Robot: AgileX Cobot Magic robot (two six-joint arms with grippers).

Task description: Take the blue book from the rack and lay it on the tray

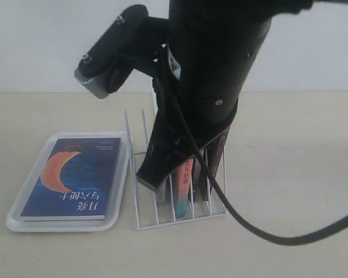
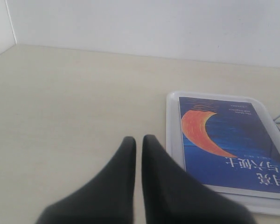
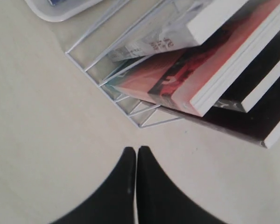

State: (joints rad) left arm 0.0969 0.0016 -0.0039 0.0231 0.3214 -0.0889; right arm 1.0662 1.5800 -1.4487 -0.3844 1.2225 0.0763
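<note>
Checking the ext cam first: got the blue book (image 1: 69,176) lying flat inside the tray (image 1: 58,225), cover up, orange crescent + white chars showing. So, off the rack (image 1: 156,214) and fully within the rim. Tray parked on the pale tabletop (image 1: 296,162) just left of the rack, v close to the wire base; can't tell abt actual contact.

Other books bunched in the rack's right-hand slots: a red-and-teal spine (image 1: 184,176) plus black-spined ones (image 1: 214,165), all leaning a bit.

Hard to miss the fat black arm (image 1: 214,69) hogging the middle of the frame, in front of the rack, w/ a grey-faced block (image 1: 95,78) sticking out upper left and a black cable (image 1: 261,231) looping off to the right. No idea which arm tbh, so not calling it.

Left wrist cam: left gripper (image 2: 138,139) over bare table, fingers (image 2: 125,161) pulled nearly together w/ only a thin slit between the tips, gripping nothing. Tray + book off to one side, near but clear of the tips.

Right wrist cam: right gripper (image 3: 132,150), same deal but tighter, tips pressed flat together, zero gap, nothing held. Aimed at a corner of the rack base, close but not touching. From there, seeing the racked books tilted w/ page edges out, one w/ a reddish cover, black ones beside it. Tiny corner of the tray peeking in at the frame edge.
</note>
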